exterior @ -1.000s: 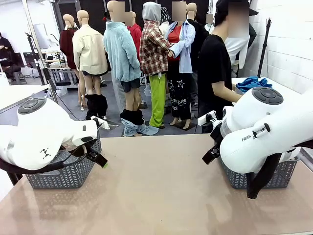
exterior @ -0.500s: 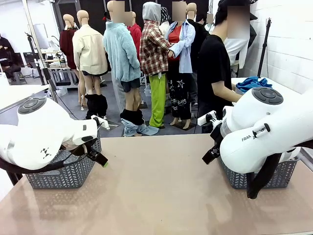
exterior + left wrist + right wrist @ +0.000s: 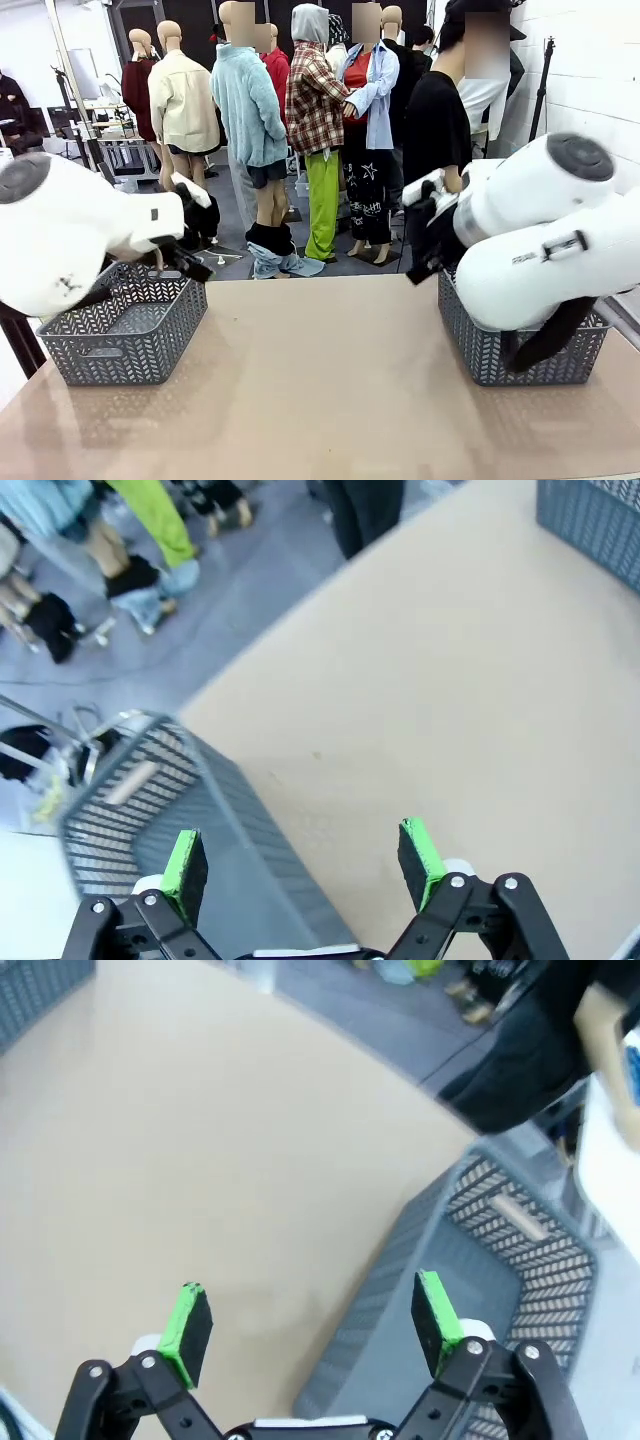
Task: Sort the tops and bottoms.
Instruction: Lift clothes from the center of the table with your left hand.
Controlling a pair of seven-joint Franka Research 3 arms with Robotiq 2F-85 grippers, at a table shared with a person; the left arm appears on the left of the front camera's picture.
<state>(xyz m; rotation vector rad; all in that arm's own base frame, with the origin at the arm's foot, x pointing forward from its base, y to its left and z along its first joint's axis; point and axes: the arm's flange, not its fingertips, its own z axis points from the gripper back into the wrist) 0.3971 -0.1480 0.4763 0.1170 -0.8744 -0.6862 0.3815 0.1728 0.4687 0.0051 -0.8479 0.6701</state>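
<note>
The tops and bottoms are out of view; none lie on the tan table [image 3: 320, 380]. A sliver of blue fabric [image 3: 633, 1060] shows at the right edge of the right wrist view, too little to identify. My left gripper [image 3: 300, 865] hangs open and empty above the near rim of the left grey basket [image 3: 150, 810]; in the front view it [image 3: 185, 262] is at that basket's back corner. My right gripper [image 3: 310, 1320] is open and empty over the inner edge of the right grey basket [image 3: 500, 1250]; the front view has it [image 3: 425, 245] raised above that basket.
Two grey mesh baskets stand on the table, one at the left [image 3: 120, 335] and one at the right [image 3: 520, 350], both looking empty. A person in a black shirt [image 3: 440, 130] stands beyond the far right corner, turned away. Bare tabletop lies between the baskets.
Both arms have moved upward, lifting the grippers higher. The left basket's inside is now uncovered. Both grippers stayed open.
</note>
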